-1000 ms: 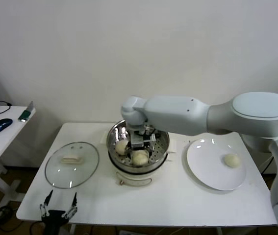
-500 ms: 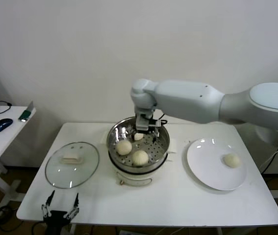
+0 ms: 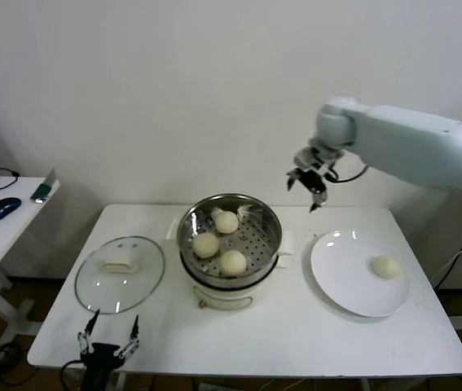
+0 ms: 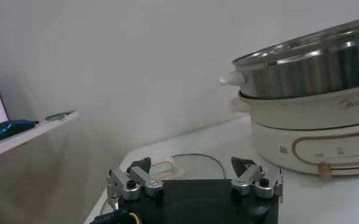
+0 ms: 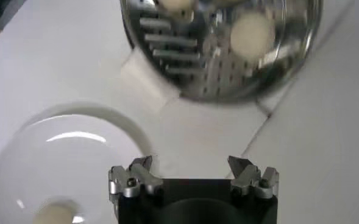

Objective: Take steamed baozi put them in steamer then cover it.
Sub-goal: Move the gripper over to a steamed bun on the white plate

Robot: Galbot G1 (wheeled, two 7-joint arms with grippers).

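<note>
The steamer [image 3: 190, 220] stands mid-table with three baozi on its perforated tray, at the back [image 3: 226, 221], left [image 3: 206, 245] and front [image 3: 232, 262]. A further baozi [image 3: 385, 266] lies on the white plate [image 3: 345, 273] to the right. The glass cover [image 3: 100, 281] lies flat left of the steamer, handle up. My right gripper [image 3: 309, 186] hangs open and empty, high above the gap between steamer and plate. Its wrist view looks down on the steamer [image 5: 228, 67], a baozi [image 5: 251, 33] and the plate [image 5: 63, 152]. My left gripper [image 3: 108, 340] waits open above the table's front left edge.
A small white side table [image 3: 19, 220] with a blue mouse [image 3: 2, 208] stands to the far left. The wall runs close behind the white work table [image 3: 296, 334]. From the left wrist, the steamer's side [image 4: 313, 67] and the cover [image 4: 191, 163] show beyond the open left gripper [image 4: 193, 167].
My right gripper has lifted out of the steamer, leaving a baozi at the back of the tray, and swung up and right toward the plate. The left arm barely shifted.
</note>
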